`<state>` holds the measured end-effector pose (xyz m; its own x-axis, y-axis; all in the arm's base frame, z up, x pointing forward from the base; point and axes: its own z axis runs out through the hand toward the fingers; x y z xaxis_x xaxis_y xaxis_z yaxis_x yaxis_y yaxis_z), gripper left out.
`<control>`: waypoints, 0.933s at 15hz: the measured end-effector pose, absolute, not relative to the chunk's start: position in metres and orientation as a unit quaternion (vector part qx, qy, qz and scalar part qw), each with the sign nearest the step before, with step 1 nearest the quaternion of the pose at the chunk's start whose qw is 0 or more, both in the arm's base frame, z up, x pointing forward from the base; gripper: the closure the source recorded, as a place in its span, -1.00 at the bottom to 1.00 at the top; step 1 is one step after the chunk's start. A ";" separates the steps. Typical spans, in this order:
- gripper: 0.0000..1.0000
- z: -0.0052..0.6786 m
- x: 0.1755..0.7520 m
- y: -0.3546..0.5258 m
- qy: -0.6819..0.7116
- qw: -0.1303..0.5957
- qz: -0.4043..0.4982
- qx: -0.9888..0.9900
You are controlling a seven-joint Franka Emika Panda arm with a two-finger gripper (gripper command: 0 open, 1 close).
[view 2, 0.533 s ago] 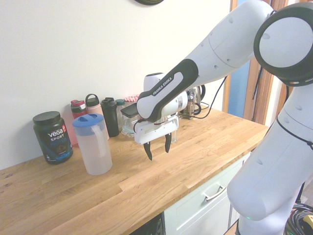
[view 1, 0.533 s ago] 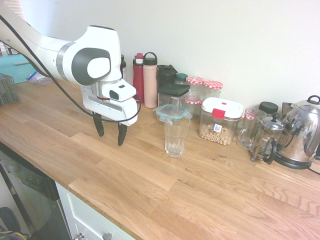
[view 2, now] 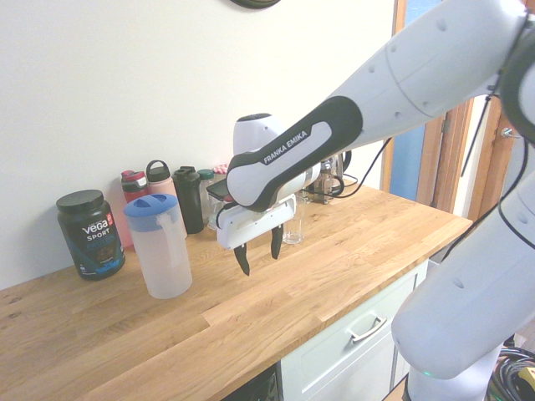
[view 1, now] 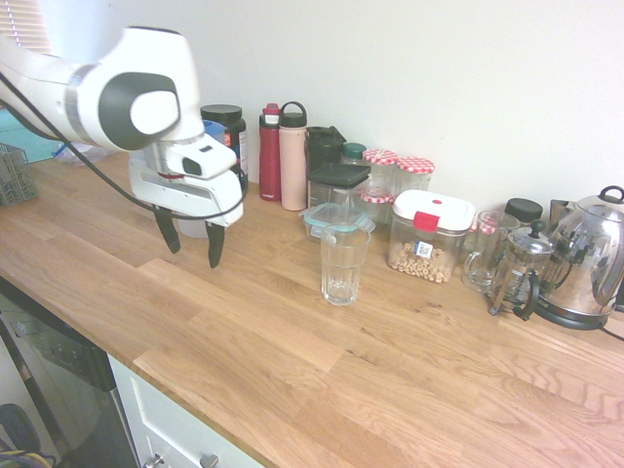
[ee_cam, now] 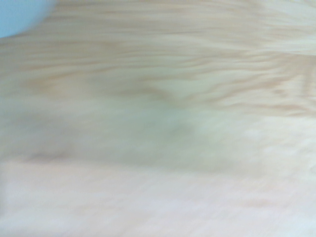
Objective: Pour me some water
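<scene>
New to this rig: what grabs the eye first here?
The big white arm's gripper hanging open over the wooden countertop, holding nothing. Beside it stands the tall frosted plastic jug with blue lid. The clear empty drinking glass waits mid-counter, before a row of jars and bottles.

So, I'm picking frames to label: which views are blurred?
First exterior view: the arm is motion-smeared, the glass sharp. Second exterior view: crisp, the jug clear. Wrist view: soft throughout, only blurred countertop grain.
</scene>
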<state>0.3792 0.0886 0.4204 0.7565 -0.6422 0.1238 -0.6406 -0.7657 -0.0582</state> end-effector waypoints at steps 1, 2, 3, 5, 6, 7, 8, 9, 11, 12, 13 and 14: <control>-1.00 0.430 0.367 0.107 0.331 0.007 -0.077 -0.940; -1.00 0.440 0.358 0.125 0.323 0.010 -0.090 -0.942; -1.00 0.446 0.350 0.143 0.320 0.011 -0.106 -0.941; -1.00 0.450 0.342 0.177 0.323 0.017 -0.136 -0.937; -1.00 0.451 0.343 0.191 0.326 0.022 -0.149 -0.933; -1.00 0.451 0.347 0.204 0.333 0.027 -0.164 -0.928; -1.00 0.452 0.354 0.215 0.340 0.029 -0.175 -0.923; -1.00 0.455 0.366 0.224 0.347 0.029 -0.183 -0.919; -1.00 0.462 0.394 0.235 0.367 0.026 -0.195 -0.909; -1.00 0.465 0.408 0.238 0.377 0.025 -0.199 -0.904; -1.00 0.468 0.419 0.241 0.385 0.023 -0.199 -0.901; -1.00 0.471 0.429 0.243 0.390 0.022 -0.196 -0.899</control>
